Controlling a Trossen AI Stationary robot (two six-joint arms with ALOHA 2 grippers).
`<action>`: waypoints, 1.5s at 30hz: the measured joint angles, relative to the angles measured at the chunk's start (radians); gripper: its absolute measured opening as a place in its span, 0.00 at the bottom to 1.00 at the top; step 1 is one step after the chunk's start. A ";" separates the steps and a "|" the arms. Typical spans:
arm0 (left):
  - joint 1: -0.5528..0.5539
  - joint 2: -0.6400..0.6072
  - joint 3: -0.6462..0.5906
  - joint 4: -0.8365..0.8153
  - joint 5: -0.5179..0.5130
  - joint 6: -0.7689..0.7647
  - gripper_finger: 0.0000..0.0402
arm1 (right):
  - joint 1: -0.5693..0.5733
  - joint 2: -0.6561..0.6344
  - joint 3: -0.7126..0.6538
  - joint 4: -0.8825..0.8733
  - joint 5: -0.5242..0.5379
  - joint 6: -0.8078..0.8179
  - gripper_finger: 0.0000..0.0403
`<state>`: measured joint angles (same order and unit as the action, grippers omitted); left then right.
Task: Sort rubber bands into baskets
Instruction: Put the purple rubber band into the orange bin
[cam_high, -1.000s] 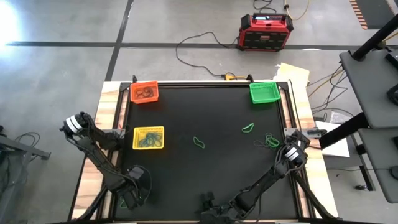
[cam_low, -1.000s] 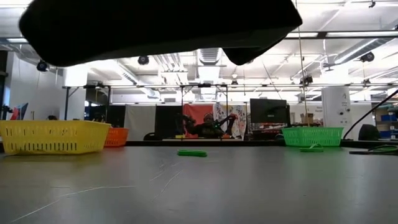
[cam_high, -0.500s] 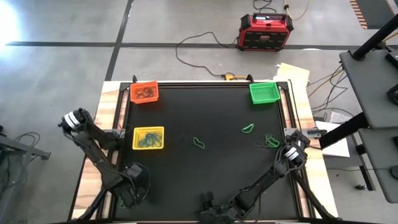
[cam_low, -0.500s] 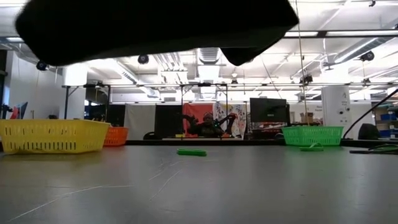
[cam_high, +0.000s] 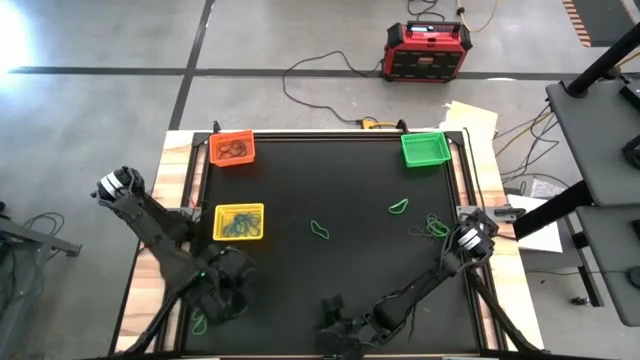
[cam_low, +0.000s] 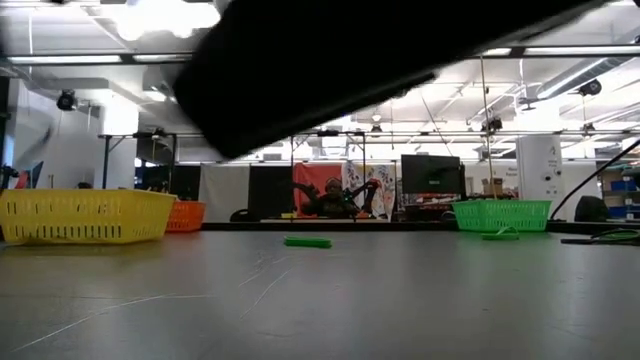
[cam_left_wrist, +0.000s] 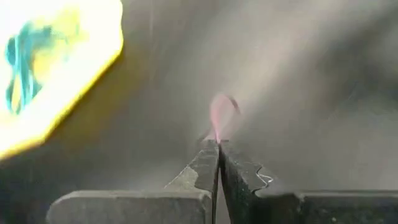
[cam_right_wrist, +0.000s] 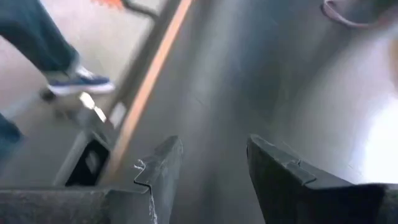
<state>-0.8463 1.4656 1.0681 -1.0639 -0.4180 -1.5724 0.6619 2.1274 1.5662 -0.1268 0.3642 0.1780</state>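
Rubber bands: we see thin green loops loose on the black table (cam_high: 340, 290), one near the middle (cam_high: 321, 231), one farther toward the green basket (cam_high: 398, 207), and a small cluster by the right edge (cam_high: 433, 226); another green loop (cam_high: 199, 322) lies beside the left arm.
Left gripper (cam_left_wrist: 217, 144): we find its fingers pressed together near the front left of the table, pinching a small pale, pinkish loop (cam_left_wrist: 222, 111) that stands up from the tips; its true colour we cannot tell.
Yellow basket (cam_high: 239, 221): it sits just beyond the left gripper and already holds green and teal bands, but we judge the orange basket the likely destination.
Orange basket (cam_high: 232, 148): back left corner, holding dark bands.
Green basket (cam_high: 424, 148): back right corner.
Right gripper (cam_right_wrist: 211, 168): it waits at the front edge with fingers spread and nothing between them.
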 joint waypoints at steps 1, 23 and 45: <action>0.031 -0.005 0.007 0.011 -0.015 0.058 0.00 | -0.006 -0.024 0.001 -0.058 0.007 0.000 0.44; 1.008 -0.046 0.067 0.325 -0.012 1.250 0.00 | -0.357 -0.274 -0.255 -0.068 -0.167 -0.121 0.35; 1.620 -0.096 0.263 0.032 0.007 1.481 0.00 | -0.180 -0.274 -0.271 -0.158 -0.158 0.129 0.31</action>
<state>0.7740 1.3698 1.3309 -1.0323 -0.4111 -0.0910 0.4824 1.8534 1.2955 -0.2850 0.2059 0.3065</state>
